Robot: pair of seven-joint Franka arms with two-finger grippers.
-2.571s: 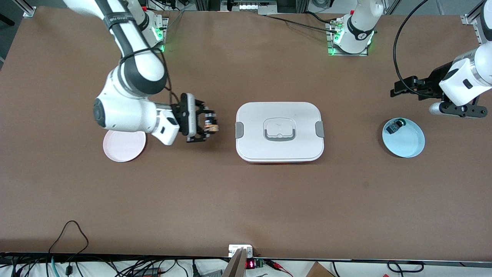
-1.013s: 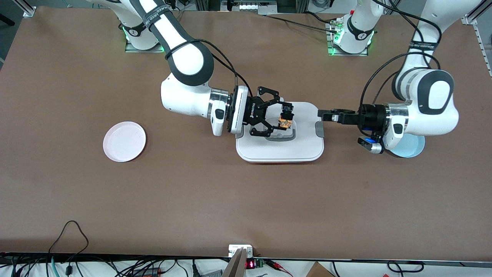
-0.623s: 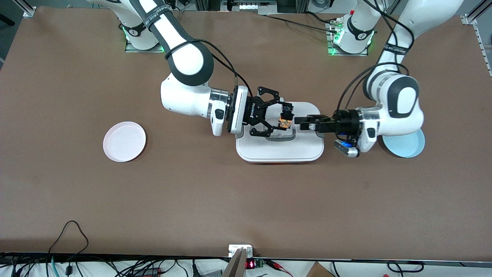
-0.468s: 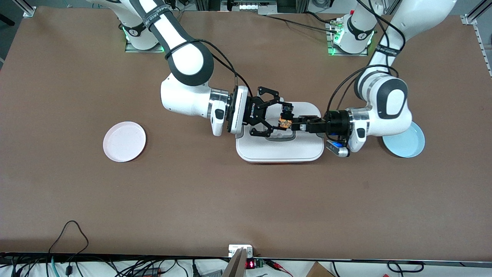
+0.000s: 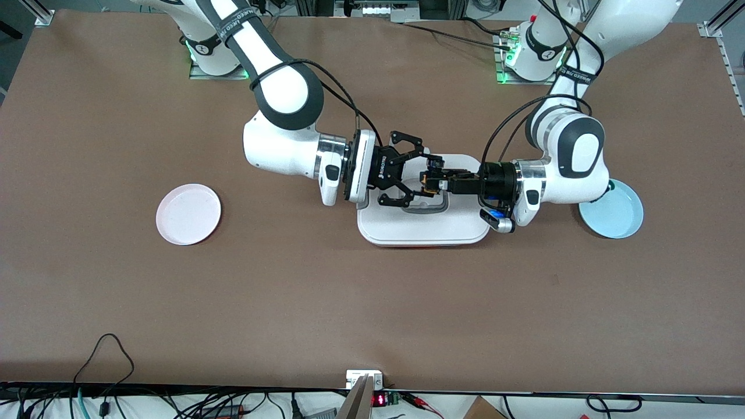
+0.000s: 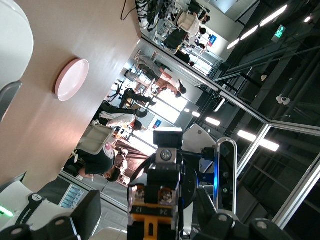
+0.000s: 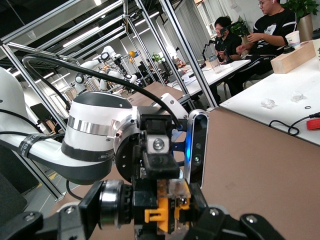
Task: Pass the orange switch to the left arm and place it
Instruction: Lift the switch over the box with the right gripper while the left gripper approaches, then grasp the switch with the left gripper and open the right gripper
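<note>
The orange switch (image 5: pixel 431 185) is held in the air over the centre handle of the white box (image 5: pixel 425 226). My right gripper (image 5: pixel 429 177) is shut on it and reaches in from the right arm's end of the table. My left gripper (image 5: pixel 442 184) meets it from the left arm's end, also over the box, with its fingers open on either side of the switch. The switch sits between the left gripper's fingers in the left wrist view (image 6: pixel 152 212). In the right wrist view the switch (image 7: pixel 169 206) sits clamped in the right gripper, with the left arm's wrist right next to it.
A pink plate (image 5: pixel 188 214) lies toward the right arm's end of the table and also shows in the left wrist view (image 6: pixel 71 79). A light blue plate (image 5: pixel 618 216) lies toward the left arm's end, partly under the left arm's elbow.
The right gripper carried the switch from near the pink plate to over the box and then stayed still. The left gripper moved from the blue plate over the box up to the switch.
</note>
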